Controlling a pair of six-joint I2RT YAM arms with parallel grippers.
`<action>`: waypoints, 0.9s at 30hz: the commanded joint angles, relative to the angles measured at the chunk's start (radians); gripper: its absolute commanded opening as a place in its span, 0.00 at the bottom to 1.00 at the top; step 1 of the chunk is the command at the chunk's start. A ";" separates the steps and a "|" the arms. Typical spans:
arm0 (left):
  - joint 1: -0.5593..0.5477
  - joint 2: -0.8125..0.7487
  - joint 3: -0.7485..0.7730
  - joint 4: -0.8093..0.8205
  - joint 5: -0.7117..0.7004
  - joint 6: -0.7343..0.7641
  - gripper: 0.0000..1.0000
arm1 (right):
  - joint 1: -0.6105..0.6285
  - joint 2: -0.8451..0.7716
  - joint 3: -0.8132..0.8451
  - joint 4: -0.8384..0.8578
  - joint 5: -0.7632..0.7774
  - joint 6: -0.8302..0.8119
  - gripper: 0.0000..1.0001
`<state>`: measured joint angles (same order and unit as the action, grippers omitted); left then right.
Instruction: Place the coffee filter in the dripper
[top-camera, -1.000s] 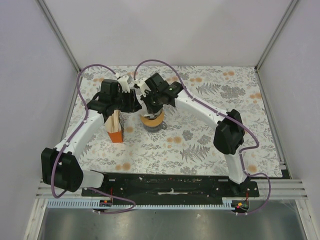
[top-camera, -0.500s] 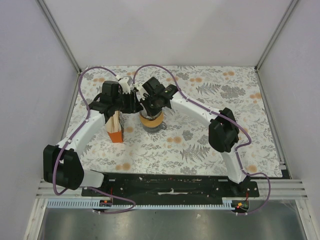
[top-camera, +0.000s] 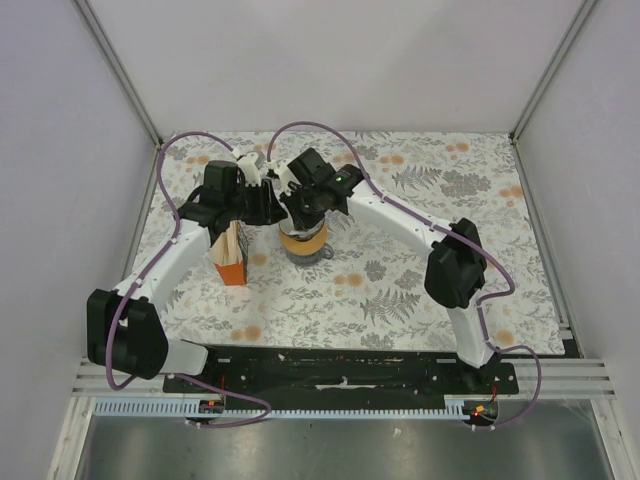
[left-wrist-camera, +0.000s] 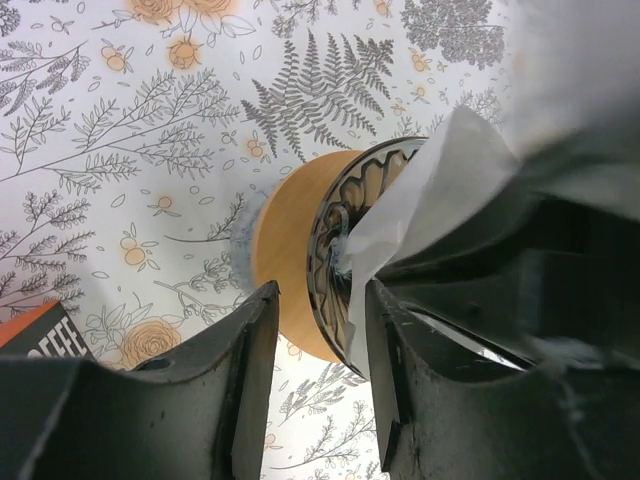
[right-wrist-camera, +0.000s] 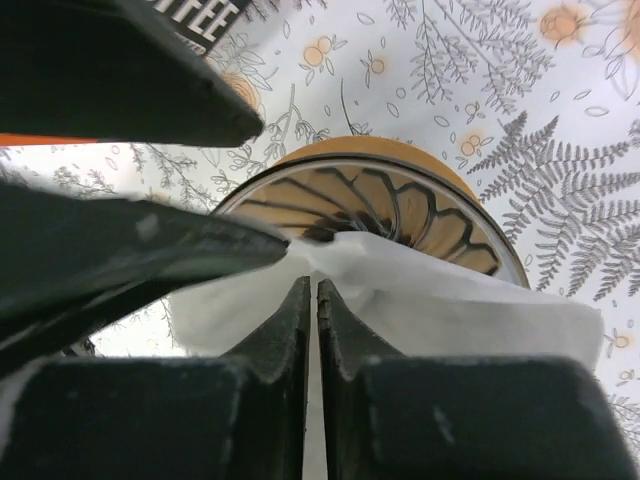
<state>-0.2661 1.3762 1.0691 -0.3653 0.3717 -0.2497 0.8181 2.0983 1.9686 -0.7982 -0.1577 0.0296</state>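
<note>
A worktop (top-camera: 420, 290) fills the floor of a small booth, covered edge to edge by a white cloth (left-wrist-camera: 120, 120) printed with grey ferns, thin twigs and small orange blossoms. Plain pale lavender-grey panels close it in: a back wall (top-camera: 340, 60), a left wall (top-camera: 60, 180) and a right wall (top-camera: 590, 200). Slim aluminium posts (top-camera: 118, 70) run down the two far corners. Along the near edge lies a black plate (top-camera: 340, 368) on silver rails (top-camera: 590, 378), then a white slotted strip (top-camera: 330, 408) and a dull grey metal sheet (top-camera: 340, 450). The light is soft and even, with only faint shadows.
</note>
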 joint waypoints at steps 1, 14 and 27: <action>-0.002 -0.003 0.018 0.005 0.010 -0.005 0.46 | 0.009 -0.115 0.032 0.036 -0.023 -0.020 0.16; -0.001 -0.009 0.035 -0.004 -0.019 0.004 0.39 | 0.006 -0.240 -0.130 0.200 -0.213 -0.216 0.44; -0.001 -0.003 0.049 -0.015 -0.028 0.015 0.38 | 0.088 -0.183 -0.176 0.208 0.029 -0.517 0.65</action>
<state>-0.2661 1.3785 1.0855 -0.3893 0.3489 -0.2493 0.8810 1.8668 1.7565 -0.5785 -0.2493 -0.3897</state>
